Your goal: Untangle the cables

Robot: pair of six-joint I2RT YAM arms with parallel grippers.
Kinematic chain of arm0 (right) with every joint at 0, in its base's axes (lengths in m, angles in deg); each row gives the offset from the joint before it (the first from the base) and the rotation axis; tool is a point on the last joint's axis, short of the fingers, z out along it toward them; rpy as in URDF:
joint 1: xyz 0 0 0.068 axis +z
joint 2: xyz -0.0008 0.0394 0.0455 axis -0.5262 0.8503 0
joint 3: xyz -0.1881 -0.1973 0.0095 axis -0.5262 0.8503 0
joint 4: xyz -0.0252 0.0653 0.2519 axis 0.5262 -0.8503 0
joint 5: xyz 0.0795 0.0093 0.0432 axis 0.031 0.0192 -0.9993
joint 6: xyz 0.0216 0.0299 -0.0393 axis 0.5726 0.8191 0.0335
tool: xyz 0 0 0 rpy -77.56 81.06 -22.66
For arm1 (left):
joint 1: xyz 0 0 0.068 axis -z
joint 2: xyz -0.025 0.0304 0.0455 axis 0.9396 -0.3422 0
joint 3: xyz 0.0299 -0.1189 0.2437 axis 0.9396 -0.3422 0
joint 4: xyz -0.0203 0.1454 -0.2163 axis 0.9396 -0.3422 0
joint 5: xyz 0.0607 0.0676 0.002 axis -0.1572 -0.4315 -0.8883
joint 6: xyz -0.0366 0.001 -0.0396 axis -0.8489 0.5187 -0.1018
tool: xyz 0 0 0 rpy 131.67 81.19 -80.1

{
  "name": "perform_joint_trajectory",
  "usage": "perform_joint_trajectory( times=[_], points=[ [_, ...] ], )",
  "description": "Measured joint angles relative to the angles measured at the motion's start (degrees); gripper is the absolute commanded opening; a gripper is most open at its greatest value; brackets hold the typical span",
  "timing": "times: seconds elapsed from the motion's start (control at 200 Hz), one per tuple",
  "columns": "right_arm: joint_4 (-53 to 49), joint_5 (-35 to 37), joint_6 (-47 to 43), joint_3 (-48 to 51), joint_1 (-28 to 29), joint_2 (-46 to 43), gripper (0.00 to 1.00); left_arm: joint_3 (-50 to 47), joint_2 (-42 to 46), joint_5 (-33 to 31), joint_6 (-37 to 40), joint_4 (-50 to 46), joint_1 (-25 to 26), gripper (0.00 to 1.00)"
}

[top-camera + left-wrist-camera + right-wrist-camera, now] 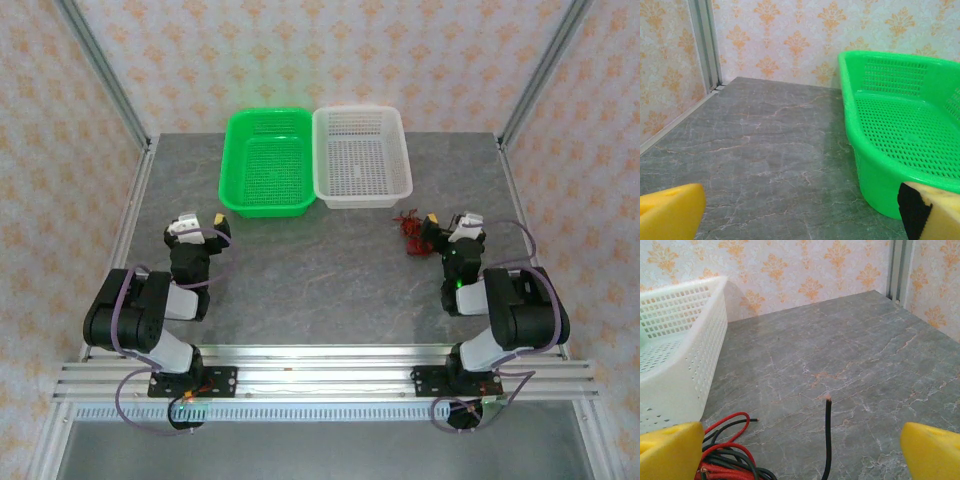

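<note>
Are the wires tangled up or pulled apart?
Tangled: the red and black cables lie in one looped heap beside the white basket.

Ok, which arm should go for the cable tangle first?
Right. The right end effector, open, sits at the cables beside the white basket. The left end effector, also open, faces bare table by the green basket, well away from them.

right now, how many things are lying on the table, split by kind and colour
green perforated plastic basket: 1
white perforated plastic basket: 1
tangled bundle of thin red and black wires: 1 (strands too knotted to count singly)
total: 3
</note>
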Motion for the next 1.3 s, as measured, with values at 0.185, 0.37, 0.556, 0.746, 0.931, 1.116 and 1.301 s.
perform_joint_trajectory(
  times=[0.185, 0.37, 0.556, 0.746, 0.931, 1.116, 1.301],
  points=[
    [0.0, 0.0, 0.0, 0.0, 0.0, 0.0, 1.00, 0.0, 0.0, 0.0, 0.0, 0.0, 0.0, 0.99],
    [0.0, 0.0, 0.0, 0.0, 0.0, 0.0, 0.99, 0.0, 0.0, 0.0, 0.0, 0.0, 0.0, 0.99],
    [0.0, 0.0, 0.0, 0.0, 0.0, 0.0, 1.00, 0.0, 0.0, 0.0, 0.0, 0.0, 0.0, 0.99],
    [0.0, 0.0, 0.0, 0.0, 0.0, 0.0, 1.00, 0.0, 0.0, 0.0, 0.0, 0.0, 0.0, 0.99],
    [-4.8, 0.0, 0.0, -1.3, 0.0, -1.6, 0.92, 0.2, 0.0, -0.1, 0.0, -0.4, 0.0, 0.99],
    [-24.1, 1.3, 3.2, -11.8, 0.2, -10.7, 0.94, 4.9, 5.6, -2.9, -0.3, -11.3, 0.1, 0.99],
    [-48.7, 4.8, 11.5, -23.5, 2.7, -18.4, 0.97, 9.9, 19.0, -9.9, -5.0, -24.8, 1.4, 0.99]
  ],
)
